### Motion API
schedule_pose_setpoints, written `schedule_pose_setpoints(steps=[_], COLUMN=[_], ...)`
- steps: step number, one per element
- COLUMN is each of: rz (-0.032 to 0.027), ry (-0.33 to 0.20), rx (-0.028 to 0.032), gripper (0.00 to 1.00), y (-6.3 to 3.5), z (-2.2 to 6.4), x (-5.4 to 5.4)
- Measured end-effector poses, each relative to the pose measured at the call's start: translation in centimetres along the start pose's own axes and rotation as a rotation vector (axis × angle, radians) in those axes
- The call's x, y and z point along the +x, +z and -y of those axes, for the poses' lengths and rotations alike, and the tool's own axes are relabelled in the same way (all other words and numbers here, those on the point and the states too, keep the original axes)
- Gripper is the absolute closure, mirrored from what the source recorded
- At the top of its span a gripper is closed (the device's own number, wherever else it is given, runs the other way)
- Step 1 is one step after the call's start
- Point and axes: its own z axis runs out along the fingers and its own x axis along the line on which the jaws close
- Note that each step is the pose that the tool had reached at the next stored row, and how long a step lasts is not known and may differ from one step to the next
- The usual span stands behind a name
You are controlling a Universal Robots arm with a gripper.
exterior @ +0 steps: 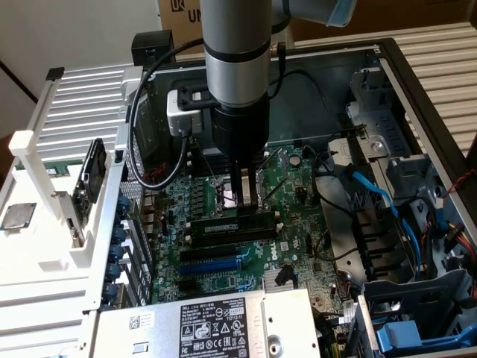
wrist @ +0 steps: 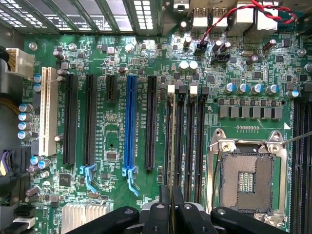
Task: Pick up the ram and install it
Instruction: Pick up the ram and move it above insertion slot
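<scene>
End effector is down inside the open PC case, fingers closed narrow on the ram, gripping its top edge. Ram stands on edge over the black memory slots on the green motherboard, lined up with them, just beside the CPU socket. Blue expansion slot sits nearby.

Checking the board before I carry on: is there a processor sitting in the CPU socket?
No, the CPU socket shows its bare contact grid inside the metal frame, with no chip on it.
</scene>
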Motion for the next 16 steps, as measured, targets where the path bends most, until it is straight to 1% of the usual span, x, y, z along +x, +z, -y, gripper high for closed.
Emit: schedule_pose_setpoints(steps=[16], rz=[0.0000], ry=[-0.001], rx=[0.0001], gripper=[0.87], y=[0.00], z=[0.07], x=[0.00])
